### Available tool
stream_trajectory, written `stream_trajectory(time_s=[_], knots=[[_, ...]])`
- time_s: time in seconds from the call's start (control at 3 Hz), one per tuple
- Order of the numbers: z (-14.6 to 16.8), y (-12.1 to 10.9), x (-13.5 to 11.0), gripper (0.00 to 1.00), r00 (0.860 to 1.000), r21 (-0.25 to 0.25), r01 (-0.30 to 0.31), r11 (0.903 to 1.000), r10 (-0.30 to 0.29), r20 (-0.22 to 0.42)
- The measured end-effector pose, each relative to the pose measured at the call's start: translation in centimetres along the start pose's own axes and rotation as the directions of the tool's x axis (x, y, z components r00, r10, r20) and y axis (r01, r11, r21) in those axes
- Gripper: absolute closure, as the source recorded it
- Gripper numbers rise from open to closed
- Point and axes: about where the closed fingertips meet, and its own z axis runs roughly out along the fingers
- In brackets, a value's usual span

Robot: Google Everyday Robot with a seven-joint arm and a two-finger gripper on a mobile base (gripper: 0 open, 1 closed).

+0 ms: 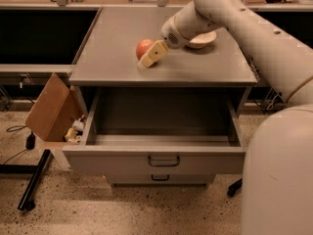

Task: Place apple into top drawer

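A grey metal cabinet fills the middle of the frame, seen from the front and slightly above. Its flat grey worktop (112,48) takes up the upper middle.

On the worktop, a little left of centre, sits the apple (143,46), round and red-orange. A thick white robot arm (230,13) reaches in from the right edge and slants down to the left towards it. At the arm's end is the tan pincer (149,58), angled down and to the left with its tip a little above the worktop surface. The pincer lies across the apple's lower right side, right against it and covering part of it. The apple shows above and to the left of the pincer. Whether the pincer is open or closed, and whether it grips the apple, cannot be told from this angle.

Just right of the arm's wrist, a shallow cream bowl (204,39) rests on the worktop, partly hidden by the arm.

Below the worktop, the top drawer (122,161) stands pulled fully out towards the viewer, its deep grey interior in view. A small loop handle (164,161) sits in the middle of its broad front panel. The apple is on the worktop above and behind this drawer. Beneath it shows a narrower lower drawer (132,179), closed.

At the left, an open cardboard box (49,109) leans against the cabinet. A speckled floor (98,209) runs along the bottom, and the robot's rounded white body (279,180) fills the lower right corner.
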Motion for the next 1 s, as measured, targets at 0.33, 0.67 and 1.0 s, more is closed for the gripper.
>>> stream_trajectory(time_s=[0.33, 0.67, 1.0], knots=[[1.3, -0.5, -0.2, 0.00, 1.000, 0.005, -0.020, 0.9998, 0.020, -0.003], [3.0, -0.8, -0.3, 0.27, 0.999, 0.007, -0.033, 0.9994, 0.033, -0.024], [3.9, -0.6, -0.3, 0.50, 0.999, 0.005, -0.028, 0.9996, 0.028, -0.041]])
